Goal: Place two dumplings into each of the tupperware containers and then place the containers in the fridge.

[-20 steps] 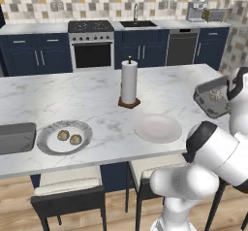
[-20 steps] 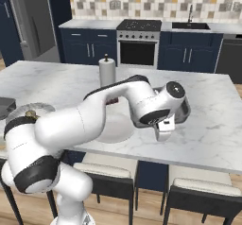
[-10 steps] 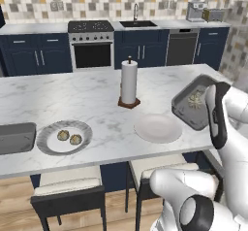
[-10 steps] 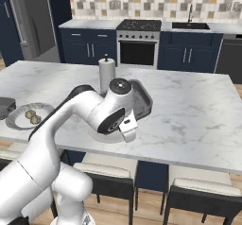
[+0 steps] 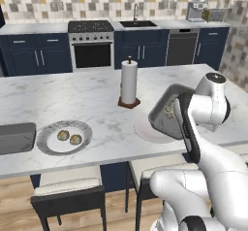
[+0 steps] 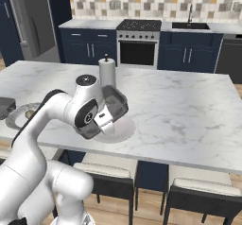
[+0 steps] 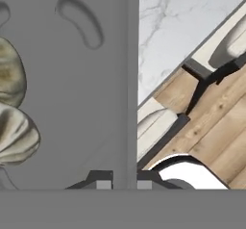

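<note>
From the left base view, I have one tupperware container point(image 5: 163, 111) lifted off the table point(image 5: 72, 104), about level, its open side facing up, above a pale plate point(image 5: 145, 130). Two tan dumplings point(image 5: 170, 110) sit inside it. The second container point(image 5: 15, 138) lies flat at the table's left edge, beside another plate point(image 5: 48, 140) carrying two more dumplings point(image 5: 69, 138).

From the right base view, the held tray point(image 6: 116, 103) hangs just off the wrist, with the paper towel roll point(image 6: 107, 70) behind it. The fridge point(image 6: 28, 21) stands far left, well apart.

In the hand view, the end effector point(image 7: 125, 182) is pinched shut on the container's rim point(image 7: 132, 79), fingertips point(image 7: 101, 181) either side of the wall. The dumplings point(image 7: 12, 112) are crinkled, pale and soft-looking.

I judge the tray stiff and light, but a one-edge grip lets it swing, and the loose dumplings could roll out if it tilts. I would keep it level while carrying.
</note>
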